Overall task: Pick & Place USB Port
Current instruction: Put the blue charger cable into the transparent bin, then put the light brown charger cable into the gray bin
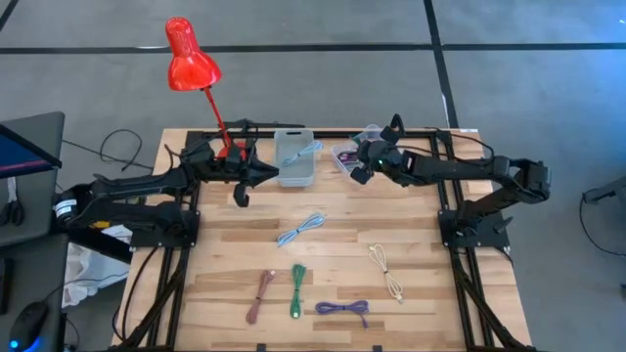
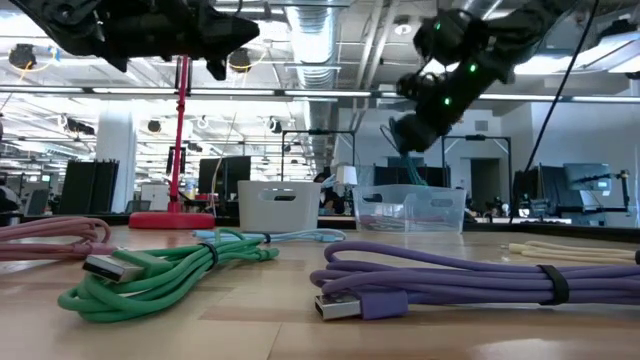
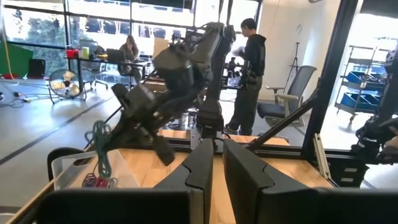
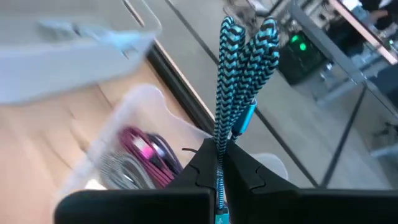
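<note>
Both arms are showing dark, near-black housings built from boxy links joined by rounded joint casings. The left arm is carrying a white label patch near its base and a yellow marking on the lower link. The right arm is displaying small green indicator lights near its wrist (also glowing in the low view). The left gripper is presenting two flat, matte black fingers with angular, wedge-shaped tips. The right gripper is presenting matching black fingers, tapering toward their tips. Black cabling is running along the bases.
</note>
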